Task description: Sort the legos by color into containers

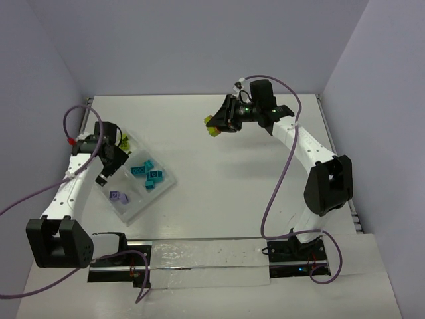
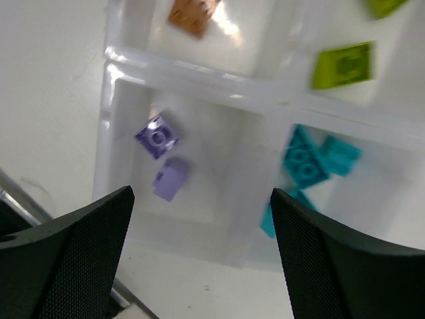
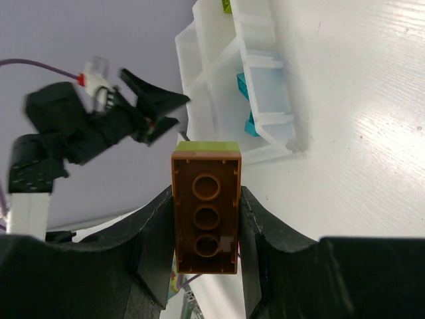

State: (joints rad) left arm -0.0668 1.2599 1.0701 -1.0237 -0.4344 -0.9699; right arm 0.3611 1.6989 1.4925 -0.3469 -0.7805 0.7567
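— Where is the left claw (image 2: 200, 197)?

— Over the tray (image 2: 219, 88), which sits at the left of the surface (image 1: 226, 193). Its jaws are spread wide, and nothing is between them.

— What lies below it?

— Two purple bricks (image 2: 157, 137) in the compartment right under the claw. They are close together, but I can't tell if they touch. In the wrist view, the teal bricks (image 2: 307, 163) are heaped in the compartment to the right of that one. Across the divider, the lime bricks (image 2: 343, 64) lie in one compartment. An orange brick (image 2: 192, 13) lies in the other, partly cut off by the picture's edge.

— And seen from above?

— The tray sits cornerwise. Teal is in the right compartment, purple in the near one and lime in the far one. The left compartment is hidden under the left arm (image 1: 73, 186).

— What about the right claw (image 3: 206, 232)?

— It is clamped on an orange-and-lime stack (image 1: 212, 126), with one finger pressed to each long side. The stack's orange underside faces the wrist camera, and a strip of lime shows at its far end.

— Where is the stack?

— Over the far middle of the surface, to the right of the tray and well apart from it. The right claw points left, so its wrist view takes in both the tray and the left arm.

— Are there any bricks loose on the surface?

— I can make out none. All the bricks I can see are either in the tray or in the right claw.
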